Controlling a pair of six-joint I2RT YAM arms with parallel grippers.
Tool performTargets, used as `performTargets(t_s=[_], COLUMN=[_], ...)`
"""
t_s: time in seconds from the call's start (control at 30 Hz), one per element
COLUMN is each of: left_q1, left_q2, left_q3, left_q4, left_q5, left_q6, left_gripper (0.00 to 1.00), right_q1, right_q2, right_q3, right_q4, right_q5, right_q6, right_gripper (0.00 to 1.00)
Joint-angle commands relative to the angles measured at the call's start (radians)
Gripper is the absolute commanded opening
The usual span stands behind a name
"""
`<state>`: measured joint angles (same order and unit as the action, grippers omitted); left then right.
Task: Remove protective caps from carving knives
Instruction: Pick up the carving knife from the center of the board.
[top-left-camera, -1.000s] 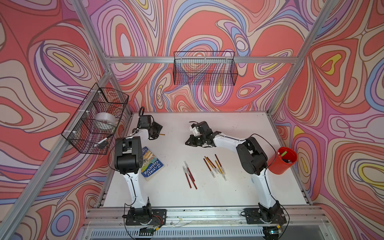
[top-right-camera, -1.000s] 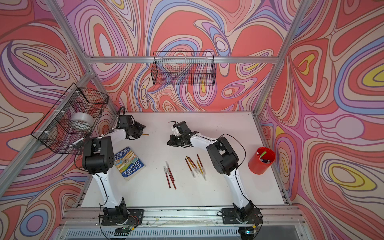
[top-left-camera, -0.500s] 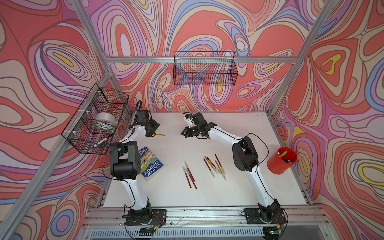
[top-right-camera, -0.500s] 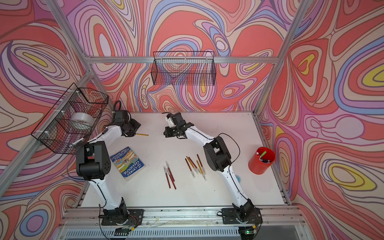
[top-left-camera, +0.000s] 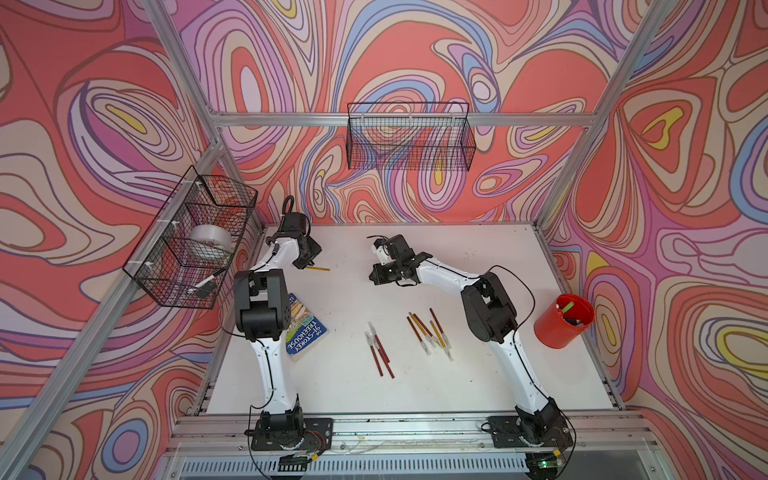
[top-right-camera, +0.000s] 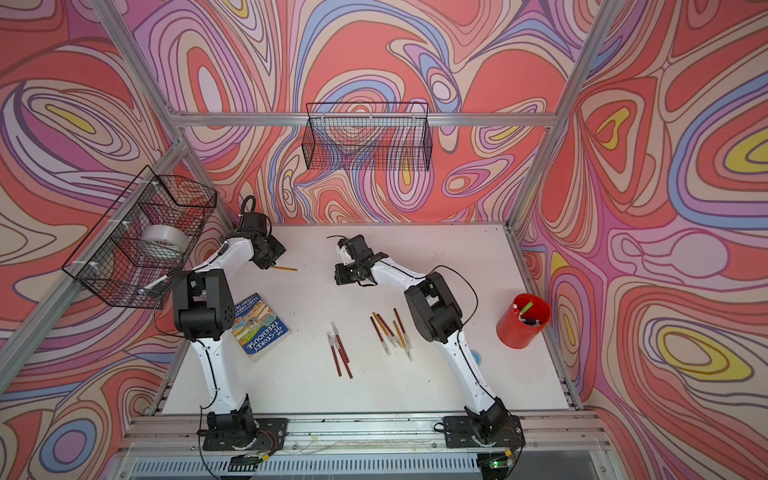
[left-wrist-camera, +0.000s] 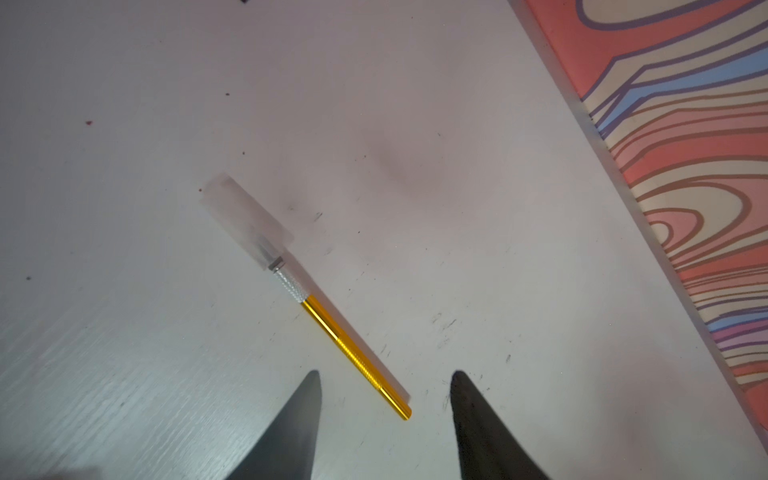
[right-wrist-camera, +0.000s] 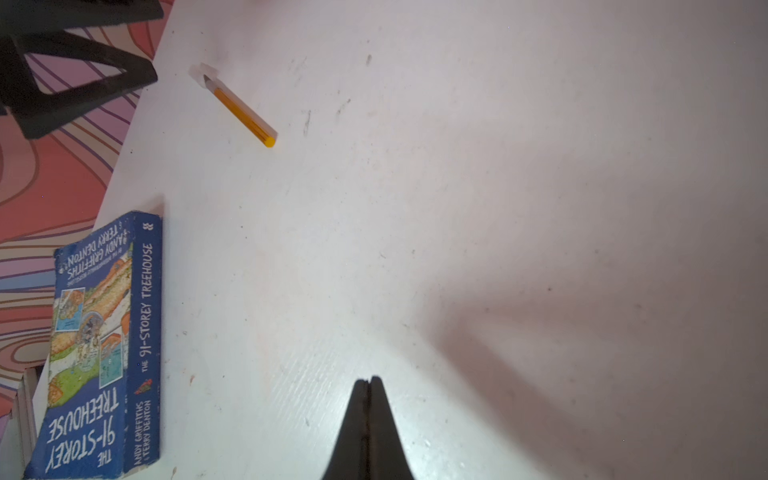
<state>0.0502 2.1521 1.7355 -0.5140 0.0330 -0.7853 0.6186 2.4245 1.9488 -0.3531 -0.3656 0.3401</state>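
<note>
The left pincer (left-wrist-camera: 386, 374) stands half open and empty over the white counter (left-wrist-camera: 478, 145). The butt of a slim yellow-handled carving knife (left-wrist-camera: 353, 353) shows between its tips. The knife lies flat, its translucent whitish plastic cap (left-wrist-camera: 245, 220) on the blade. The right pincer (right-wrist-camera: 369, 380) is closed on nothing.

both top views: high, front, whole table (top-left-camera: 457, 386) | wrists: close, downward, share yellow knife (left-wrist-camera: 353, 353)

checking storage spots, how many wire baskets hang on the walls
2: one wire basket on the left wall, holding a tape roll; the other on the back wall. None seems hidden.
</note>
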Motion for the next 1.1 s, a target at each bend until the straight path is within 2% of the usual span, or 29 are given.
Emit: performTargets(t_s=[0.0,0.47,0.83,1.07], left_q1=[-0.014,-0.027,-0.026,-0.027], left_q2=[0.05,0.112,0.196,0.199], left_q3=[0.058,0.095,0.187,0.168], left_q4=[-0.092,-0.144,-0.177,-0.171], left_q5=[-0.055,-0.085,-0.068,-0.066], left_q6=[0.015,0.012,0.009,0.005], left_gripper=[0.53,0.55,0.47,0.43], right_q1=[0.006,0.005,0.004,0.004], right_q2=[-0.047,-0.062,-0.081,-0.082], right_q3=[-0.016,-0.042,-0.074,-0.076], right_q4=[0.017,0.033,0.047,0.052], right_q5=[0.026,0.034,0.043,0.039], right_q6=[-0.015,-0.025,-0.019,-0.017], right_gripper=[0.0,0.0,0.0,0.0])
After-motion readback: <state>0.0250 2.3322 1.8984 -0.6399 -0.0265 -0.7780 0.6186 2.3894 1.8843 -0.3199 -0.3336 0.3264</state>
